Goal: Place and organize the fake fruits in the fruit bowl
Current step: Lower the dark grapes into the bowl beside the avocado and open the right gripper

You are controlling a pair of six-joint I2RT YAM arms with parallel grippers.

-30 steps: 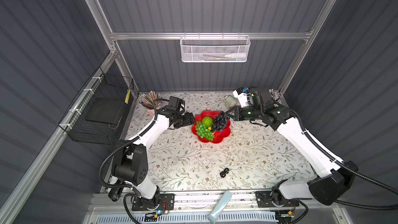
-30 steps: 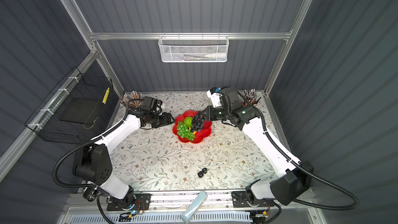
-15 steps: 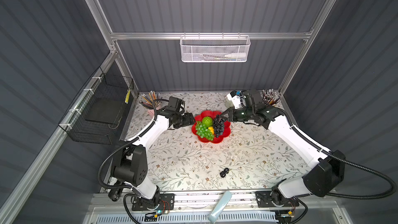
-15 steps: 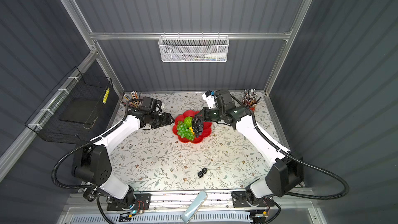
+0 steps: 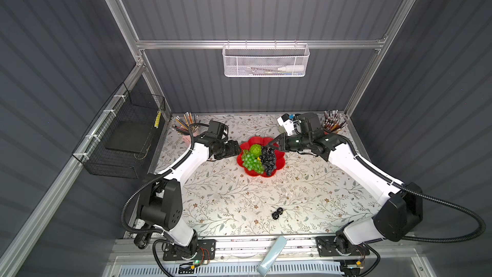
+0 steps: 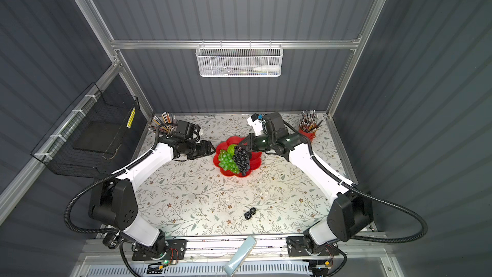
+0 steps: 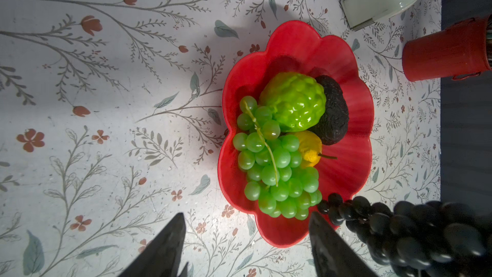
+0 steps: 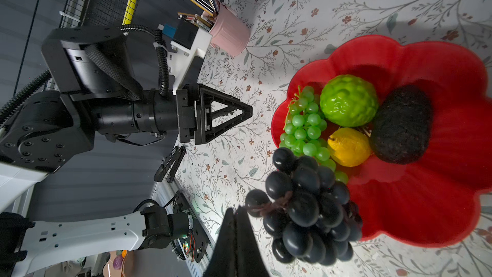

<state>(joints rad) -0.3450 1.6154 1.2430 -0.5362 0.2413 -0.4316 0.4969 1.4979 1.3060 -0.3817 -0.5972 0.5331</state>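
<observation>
**Right gripper** [image 8: 235, 217]: the jaws are pressed together on the brown stem of the dark grapes [image 8: 306, 206]. In both top views the bunch lies over the middle of the bowl [image 5: 279, 166] and reaches toward its near rim. The wrist views show the bunch hanging from the stem. Contact with the bowl cannot be determined.

**Left gripper** [image 7: 247, 213]: the jaws are spread and hold nothing. In a top view the left gripper [image 5: 241, 150] stands just beside the bowl's left rim and points toward it.

**Bowl contents:**
- The green grapes [image 7: 277, 171] lie along the left side.
- The scaly ball [image 7: 292, 102] sits on the far side, touching the green grapes.
- The black oval [image 7: 332, 113] lies against the scaly ball, on the right.
- The yellow fruit [image 7: 308, 147] sits between the green grapes and the black oval.

**Outside the bowl:** the berry cluster [image 5: 277, 213] lies on the worktop [image 5: 226, 195], near the front edge and well apart from the bowl and both grippers.

**Other items:** a pink cup [image 8: 229, 35] of pencils stands in the far left corner. A red cup [image 7: 447, 49] stands in the far right corner.
</observation>
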